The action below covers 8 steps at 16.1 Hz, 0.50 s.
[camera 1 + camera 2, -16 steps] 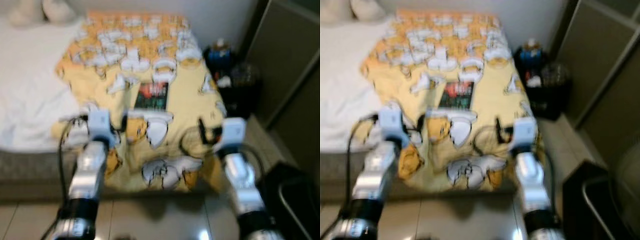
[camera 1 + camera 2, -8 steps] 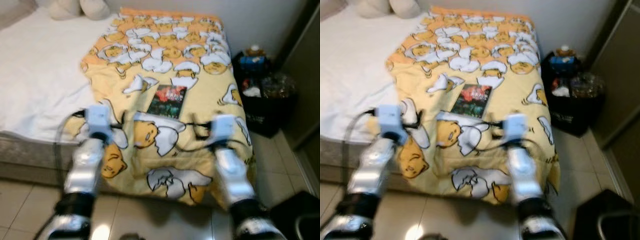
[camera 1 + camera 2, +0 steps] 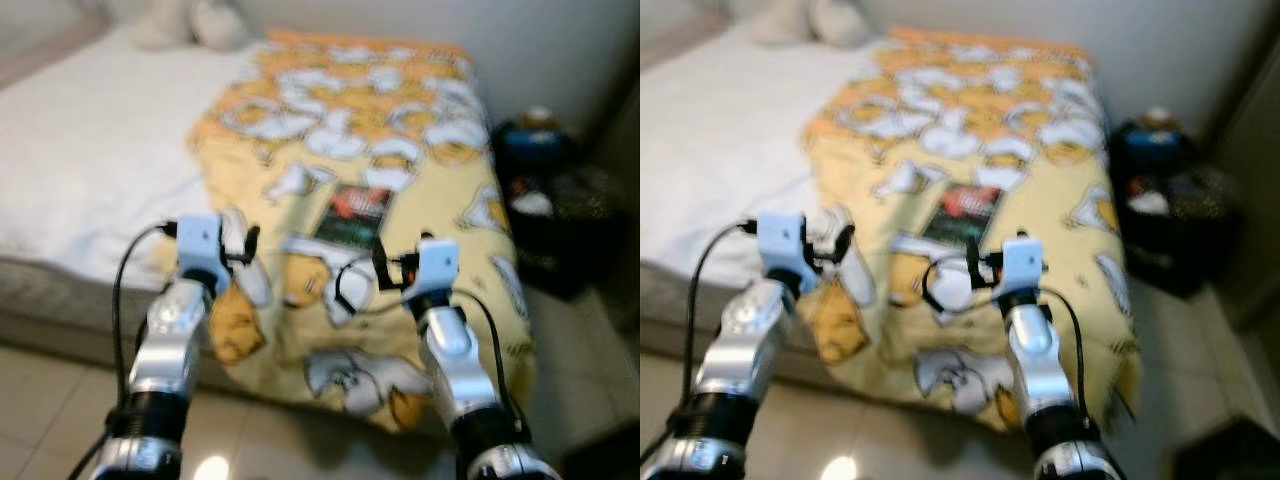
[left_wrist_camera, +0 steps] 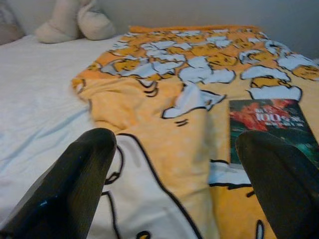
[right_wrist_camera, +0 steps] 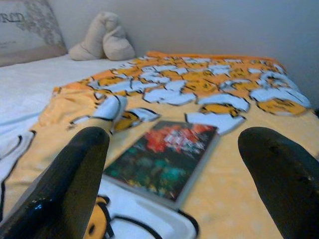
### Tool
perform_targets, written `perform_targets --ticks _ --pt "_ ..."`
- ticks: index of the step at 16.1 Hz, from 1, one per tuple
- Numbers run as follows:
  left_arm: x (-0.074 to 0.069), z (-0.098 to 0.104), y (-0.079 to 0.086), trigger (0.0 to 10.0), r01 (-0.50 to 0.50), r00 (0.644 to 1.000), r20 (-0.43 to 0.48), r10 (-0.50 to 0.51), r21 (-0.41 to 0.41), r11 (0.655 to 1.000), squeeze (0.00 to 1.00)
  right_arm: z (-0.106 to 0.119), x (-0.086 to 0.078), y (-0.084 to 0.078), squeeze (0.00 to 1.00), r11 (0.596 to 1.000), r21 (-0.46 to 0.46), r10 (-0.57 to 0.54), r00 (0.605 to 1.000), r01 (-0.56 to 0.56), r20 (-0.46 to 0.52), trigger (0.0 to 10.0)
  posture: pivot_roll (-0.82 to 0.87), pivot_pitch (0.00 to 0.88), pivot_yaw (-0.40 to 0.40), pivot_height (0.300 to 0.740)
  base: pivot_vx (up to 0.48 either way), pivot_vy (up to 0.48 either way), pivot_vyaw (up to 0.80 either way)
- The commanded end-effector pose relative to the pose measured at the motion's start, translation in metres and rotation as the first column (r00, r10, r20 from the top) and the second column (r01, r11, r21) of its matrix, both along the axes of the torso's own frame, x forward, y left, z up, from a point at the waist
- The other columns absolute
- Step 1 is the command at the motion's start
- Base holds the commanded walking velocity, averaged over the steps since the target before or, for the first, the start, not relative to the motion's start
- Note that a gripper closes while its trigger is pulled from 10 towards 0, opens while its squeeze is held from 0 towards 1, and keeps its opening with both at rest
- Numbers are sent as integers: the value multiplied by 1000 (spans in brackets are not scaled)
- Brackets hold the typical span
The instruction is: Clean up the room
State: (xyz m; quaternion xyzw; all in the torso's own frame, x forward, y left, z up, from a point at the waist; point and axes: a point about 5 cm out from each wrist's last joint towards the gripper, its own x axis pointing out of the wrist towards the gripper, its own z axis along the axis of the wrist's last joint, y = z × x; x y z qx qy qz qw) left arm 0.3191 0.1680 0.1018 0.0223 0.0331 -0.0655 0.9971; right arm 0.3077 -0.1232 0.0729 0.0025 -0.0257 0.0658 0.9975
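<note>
A dark book with a red and green cover (image 3: pixel 355 214) lies flat on a yellow blanket printed with egg cartoons (image 3: pixel 400 130), spread over the bed's right half. My left gripper (image 4: pixel 174 199) hovers open over the blanket's near left corner, short of the book (image 4: pixel 271 124). Over the blanket's near edge my right gripper (image 5: pixel 174 184) is open too, the book (image 5: pixel 167 162) lying just ahead between its fingers. Neither holds anything.
A white sheet (image 3: pixel 90 170) covers the bed's left half, with beige pillows (image 5: pixel 102 37) at the head. Beside the bed on the right stands a dark bin or bag with clutter (image 3: pixel 550 190). Tiled floor (image 3: pixel 60 400) runs along the bed's foot.
The whole picture has shifted and blurred, so the camera has moved; the bed now sits further right in view. Both grippers stay raised over the blanket's near edge.
</note>
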Motion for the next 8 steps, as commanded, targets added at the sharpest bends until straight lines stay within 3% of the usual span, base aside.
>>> perform_targets --ticks 1,3,7,8 --pt "2 5 -5 10000 20 1000 20 -21 2 1000 0 1 1 -4 0 1000 -8 -22 1000 22 10 10000 -29 0 49 740 420 0 0" --pt "4 6 -10 10000 52 998 18 -52 -6 999 0 1 2 -4 0 999 -25 -21 1000 21 12 10000 -39 0 57 740 0 0 0" --pt "6 13 -16 10000 110 993 49 -111 33 993 0 4 5 1 0 999 -37 -16 999 17 28 10000 -44 0 66 740 480 0 0" --pt "5 13 -17 10000 114 992 49 -116 32 993 0 3 4 -1 0 999 -16 -34 999 34 19 10000 -45 0 69 740 480 0 -800"
